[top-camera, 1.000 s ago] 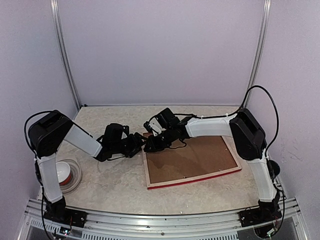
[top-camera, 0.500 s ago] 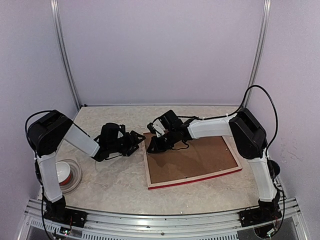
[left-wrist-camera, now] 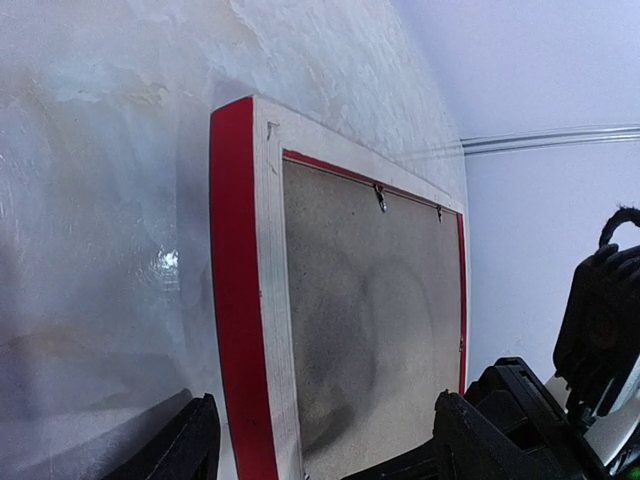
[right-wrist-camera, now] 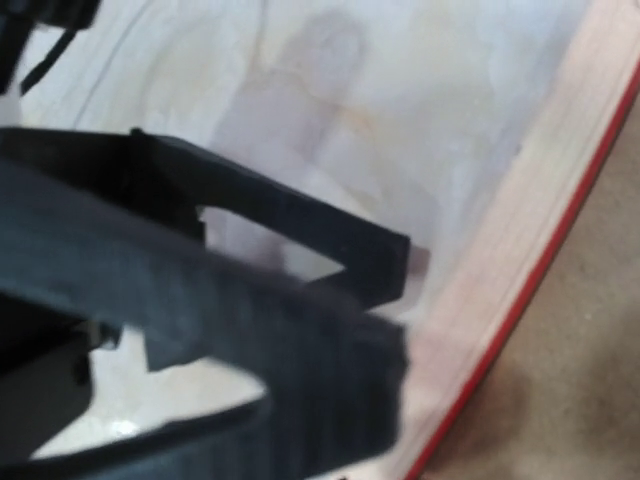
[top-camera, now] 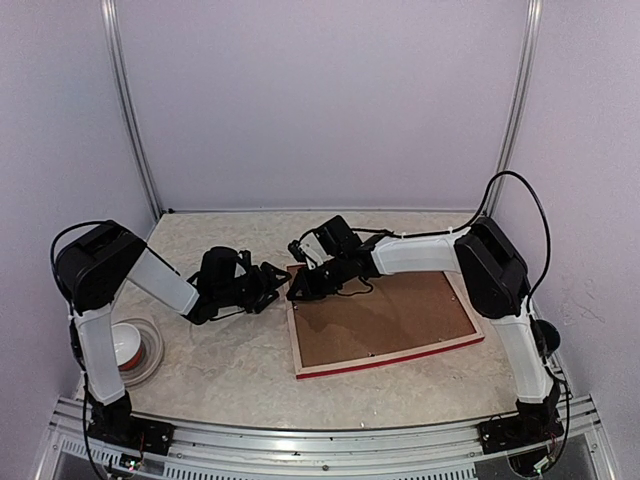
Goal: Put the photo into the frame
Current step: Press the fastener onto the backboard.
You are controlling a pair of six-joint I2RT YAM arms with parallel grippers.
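Observation:
The frame [top-camera: 385, 320] lies face down on the table, red edge and pale wood rear showing. The brown backing board [top-camera: 385, 312] sits inside it. The photo is hidden. My left gripper [top-camera: 270, 284] is open and empty, level with the frame's left side; in the left wrist view the left gripper [left-wrist-camera: 330, 455] has the frame's red edge [left-wrist-camera: 235, 330] between its spread fingers [left-wrist-camera: 185, 445]. My right gripper [top-camera: 298, 287] hovers at the frame's far left corner. In the blurred right wrist view the right gripper [right-wrist-camera: 395, 320] looks shut and empty beside the frame rim [right-wrist-camera: 520, 260].
A round white dish with a red outside [top-camera: 132, 350] stands at the near left by the left arm's base. Small clips [left-wrist-camera: 380, 197] show on the backing board's far edge. Walls and metal posts close in the table.
My left gripper has drawn back to the left, away from the right gripper and the frame's corner. My right gripper has shifted slightly at that corner. The frame has not moved.

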